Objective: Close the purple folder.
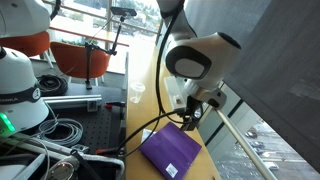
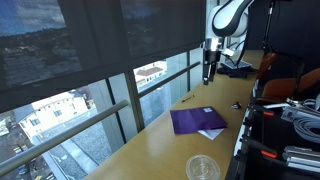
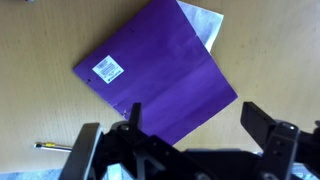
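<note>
Gripper (image 3: 192, 122) hung wide open at lower frame over thin flat purple folder (image 3: 155, 75) lying shut, white paper corner (image 3: 205, 22) protruding

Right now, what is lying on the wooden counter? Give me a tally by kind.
Purple folder: 1
Pen: 1
Clear plastic cup: 1
Small dark object, too small to identify: 1
Pale device on black material at the far end: 1
Total: at least 5

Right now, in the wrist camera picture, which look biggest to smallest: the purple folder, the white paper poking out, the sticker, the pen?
1. purple folder, by far.
2. white paper, only its exposed corner counted.
3. sticker and pen: unsure; the pen is longer but much thinner.
</note>
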Robot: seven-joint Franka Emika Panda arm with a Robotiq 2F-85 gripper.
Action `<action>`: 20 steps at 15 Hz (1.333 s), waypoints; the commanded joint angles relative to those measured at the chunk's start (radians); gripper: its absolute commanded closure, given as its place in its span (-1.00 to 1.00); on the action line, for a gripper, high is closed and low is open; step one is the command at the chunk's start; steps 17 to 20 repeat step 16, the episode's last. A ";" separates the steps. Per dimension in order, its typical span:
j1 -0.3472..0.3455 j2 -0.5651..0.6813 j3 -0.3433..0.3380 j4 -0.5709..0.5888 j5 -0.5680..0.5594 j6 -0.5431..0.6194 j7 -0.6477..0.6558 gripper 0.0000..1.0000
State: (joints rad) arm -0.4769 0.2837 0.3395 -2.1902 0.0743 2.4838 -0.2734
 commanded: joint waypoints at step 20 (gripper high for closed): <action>0.321 -0.210 -0.368 0.085 -0.006 -0.332 0.066 -1.00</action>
